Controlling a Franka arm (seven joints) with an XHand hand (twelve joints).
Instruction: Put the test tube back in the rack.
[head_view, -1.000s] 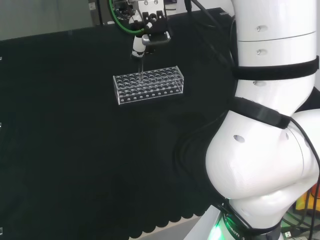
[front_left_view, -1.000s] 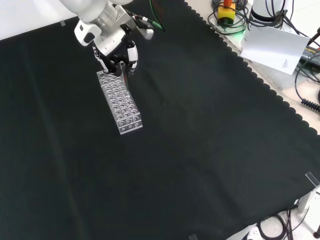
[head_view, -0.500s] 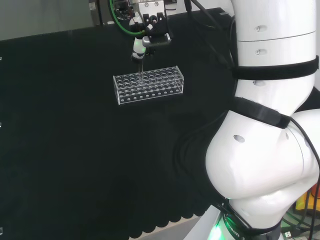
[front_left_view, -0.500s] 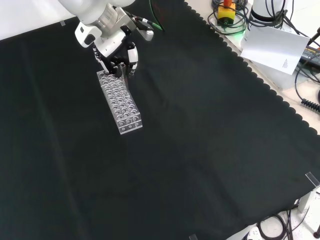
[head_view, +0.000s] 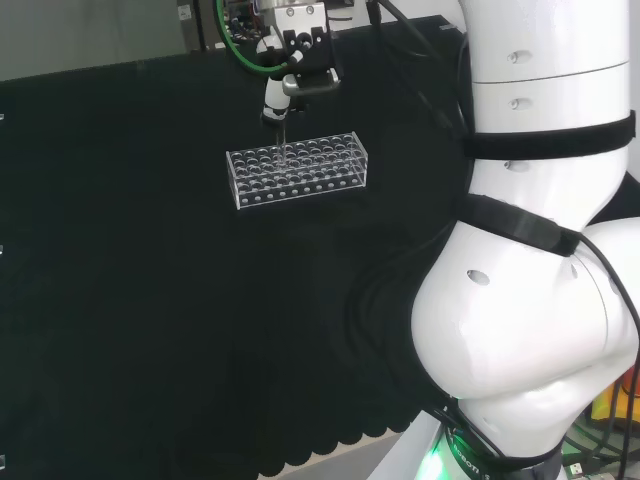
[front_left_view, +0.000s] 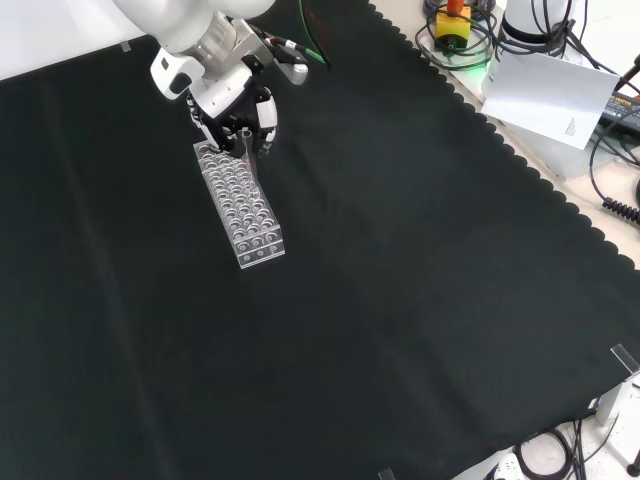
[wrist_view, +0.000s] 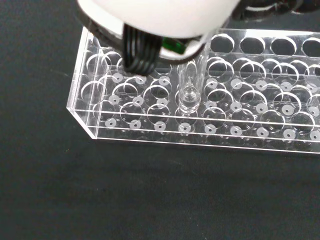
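In the head view my hand (head_view: 290, 82) pinches the top of the test tube (head_view: 282, 135), which hangs above the rack (head_view: 297, 170). In the front view the hand (front_left_view: 238, 112) hovers at the rack's (front_left_view: 243, 205) far end. In the wrist view the tube's (wrist_view: 190, 95) round bottom sits near a hole; it looks like thin, slippery glass that could break, so I hold it near the top.

- Head view: from behind and above the arm's base, looking over the white arm links (head_view: 540, 300) across the black cloth (head_view: 120, 300) to the clear rack (head_view: 297, 170), far off.
- Front view: from the opposite side, looking down; the rack (front_left_view: 240, 205) sits upper left.
- Wrist view: close above the rack (wrist_view: 200, 115).
- All three share the rack.
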